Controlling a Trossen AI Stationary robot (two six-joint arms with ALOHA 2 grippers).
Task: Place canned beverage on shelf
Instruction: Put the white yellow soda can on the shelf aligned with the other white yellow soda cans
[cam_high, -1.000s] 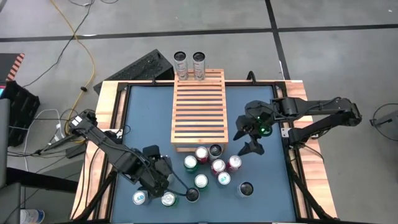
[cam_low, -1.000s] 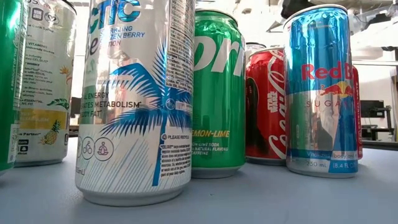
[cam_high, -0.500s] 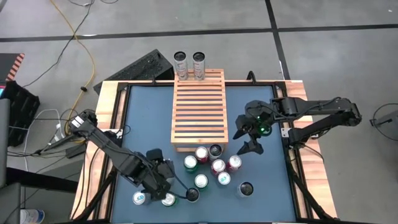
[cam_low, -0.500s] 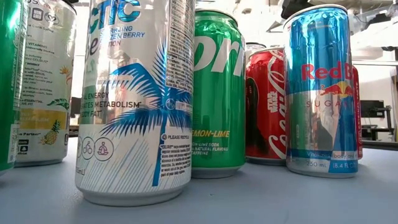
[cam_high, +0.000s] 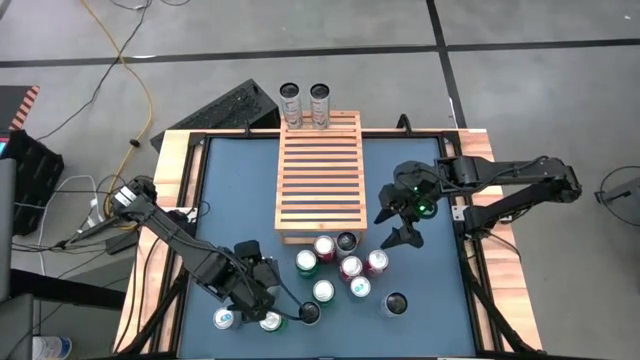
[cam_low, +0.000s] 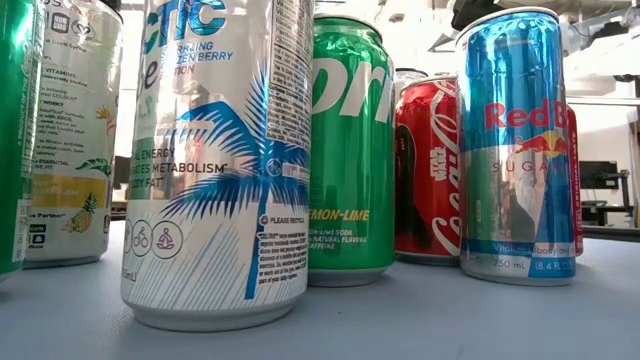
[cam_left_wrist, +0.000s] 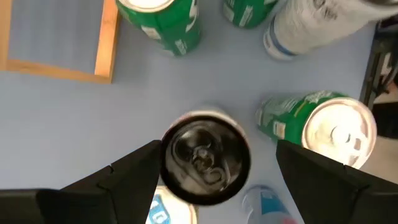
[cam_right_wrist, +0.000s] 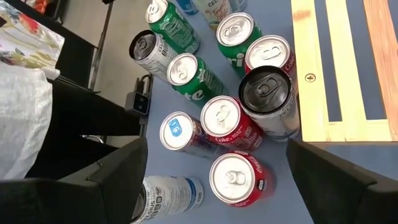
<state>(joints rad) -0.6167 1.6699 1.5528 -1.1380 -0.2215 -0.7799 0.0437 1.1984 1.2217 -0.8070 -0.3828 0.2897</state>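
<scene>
Partly cut off, left end effector (cam_left_wrist: 205, 168) spread wide around black-topped can (cam_left_wrist: 206, 157), label hidden.

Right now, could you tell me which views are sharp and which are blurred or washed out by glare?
High view: sharp and evenly lit, the shelf crisp. Low view: the near white can takes up about a third of the frame's width, and the room behind is blown out bright. Left wrist view: soft throughout, the black-topped can between the left hand's fingers is blurred. Right wrist view: cans sharp, its own fingers blurred.
</scene>
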